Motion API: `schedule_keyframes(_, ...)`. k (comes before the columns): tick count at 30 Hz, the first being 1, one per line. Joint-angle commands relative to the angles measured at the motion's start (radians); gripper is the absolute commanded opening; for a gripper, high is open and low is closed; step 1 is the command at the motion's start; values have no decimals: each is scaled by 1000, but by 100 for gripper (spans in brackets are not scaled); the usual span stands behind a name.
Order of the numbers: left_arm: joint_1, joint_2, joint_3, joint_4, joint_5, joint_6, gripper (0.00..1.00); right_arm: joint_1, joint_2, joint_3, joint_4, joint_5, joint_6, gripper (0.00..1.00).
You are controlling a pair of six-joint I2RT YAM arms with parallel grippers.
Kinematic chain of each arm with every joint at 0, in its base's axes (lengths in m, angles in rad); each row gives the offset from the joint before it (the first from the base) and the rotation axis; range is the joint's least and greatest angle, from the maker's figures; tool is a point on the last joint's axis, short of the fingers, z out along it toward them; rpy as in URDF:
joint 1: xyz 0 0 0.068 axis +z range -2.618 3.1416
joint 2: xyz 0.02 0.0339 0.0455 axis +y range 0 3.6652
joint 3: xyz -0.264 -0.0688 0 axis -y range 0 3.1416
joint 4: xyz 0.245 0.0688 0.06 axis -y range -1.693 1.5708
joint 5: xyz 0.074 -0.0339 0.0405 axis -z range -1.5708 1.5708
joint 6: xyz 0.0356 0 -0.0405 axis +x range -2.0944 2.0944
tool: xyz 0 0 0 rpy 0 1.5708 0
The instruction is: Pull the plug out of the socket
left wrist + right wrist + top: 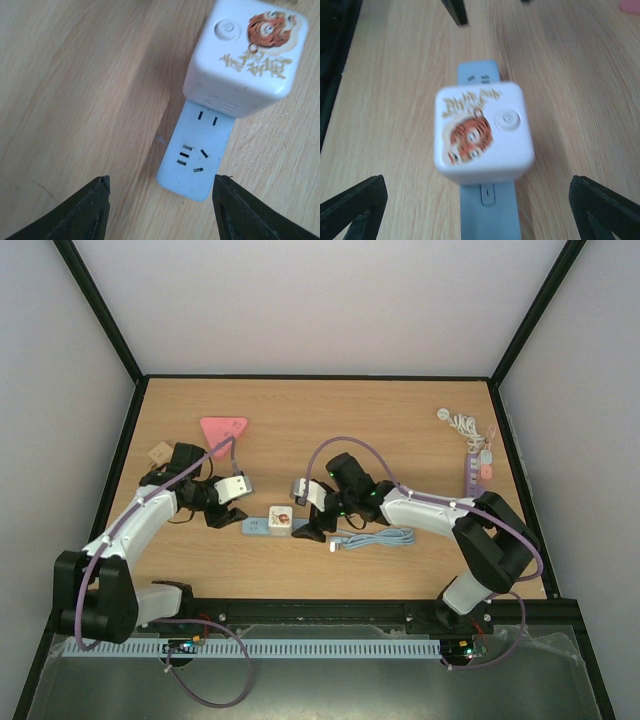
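Our right pincer (476, 182) gapes wide and empty, its fingers flanking the white tiger plug (480, 132) without touching it. The plug sits seated on the blue socket strip (495, 220). Our left pincer (162, 182) hangs partly spread, gripping nothing, over the strip's free end on the wooden bench (75, 75).

Table (400, 410): one. Arms: two, the left arm (135, 525) and the right arm (425, 508). Grippers: two, the left gripper (162, 181) and the right gripper (476, 182). Blue socket strip (255, 527): one, near centre. White cube plug (280, 520): one, seated on it. Pink triangular piece (222, 430): one, at 10 o'clock. Small tan item (157, 453): one, at 9 o'clock. Light-blue coiled cable (378, 538): one, at 4 o'clock. White cable bundle (462, 423): one, at 2 o'clock. Purple strip (470, 478): one, at 3 o'clock.
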Motion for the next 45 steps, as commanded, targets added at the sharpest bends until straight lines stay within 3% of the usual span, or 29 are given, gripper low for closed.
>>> schedule_keyframes(1, 22, 63, -9, -6, 8, -1, 59, 39, 28, 62, -9, 36, 1, 97)
schedule_keyframes(8, -1, 174, 28, 18, 14, -89, 58, 74, 120, 135, -22, 54, -30, 96)
schedule_keyframes(16, -118, 248, 13, 127, -86, -220, 57, 122, 170, 159, -37, 74, -73, 90)
schedule_keyframes(22, -143, 322, 27, 162, -138, -265, 54, 129, 199, 177, -36, 86, -88, 76)
schedule_keyframes(32, -178, 351, -9, 201, -230, -276, 52, 129, 190, 210, -59, 81, -84, 40)
schedule_keyframes(45, -183, 374, -21, 192, -306, -245, 50, 129, 99, 199, 7, 26, -1, 26)
